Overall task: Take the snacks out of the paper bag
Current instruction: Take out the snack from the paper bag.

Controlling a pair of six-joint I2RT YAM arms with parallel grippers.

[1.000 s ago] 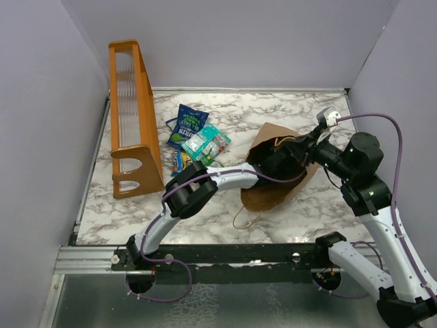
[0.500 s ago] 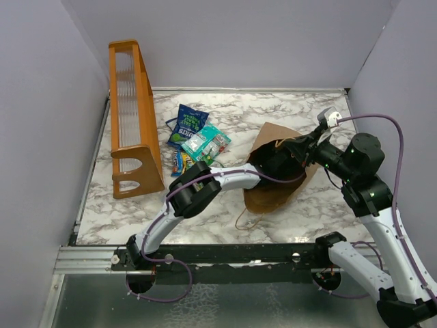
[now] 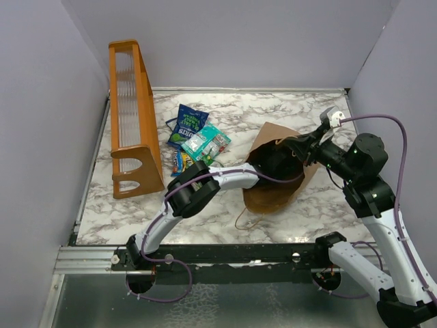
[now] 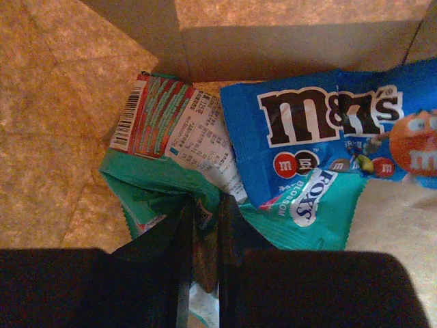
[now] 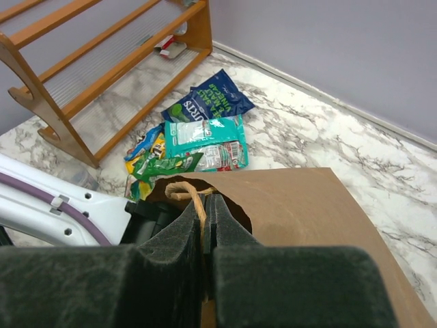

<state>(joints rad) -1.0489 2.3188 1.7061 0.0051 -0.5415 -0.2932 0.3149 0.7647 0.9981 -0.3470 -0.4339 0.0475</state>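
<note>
Snack (image 4: 147, 184) pinched by left gripper (image 4: 204, 207) inside bag (image 3: 270, 198); right gripper (image 5: 205, 213) holds handle (image 5: 187, 193)

marble table (image 3: 307, 109) with paper bag (image 3: 272, 197), snacks (image 3: 189, 125), wooden rack (image 3: 136, 171)

Left arm (image 3: 229, 178) and right tool (image 5: 205, 205) block the paper bag (image 3: 273, 199) mouth; bare marble (image 3: 287, 109) behind.

Right arm (image 3: 369, 156): its dark elbow joint has shifted a little to the right, away from the paper bag (image 3: 273, 197).
Right gripper (image 3: 302, 146): still in place on the bag handle.
Bag mouth: now wider and rounder, with more of the dark inside showing.
Left arm (image 3: 192, 195): the elbow has edged a little up and right, towards the bag.
</note>
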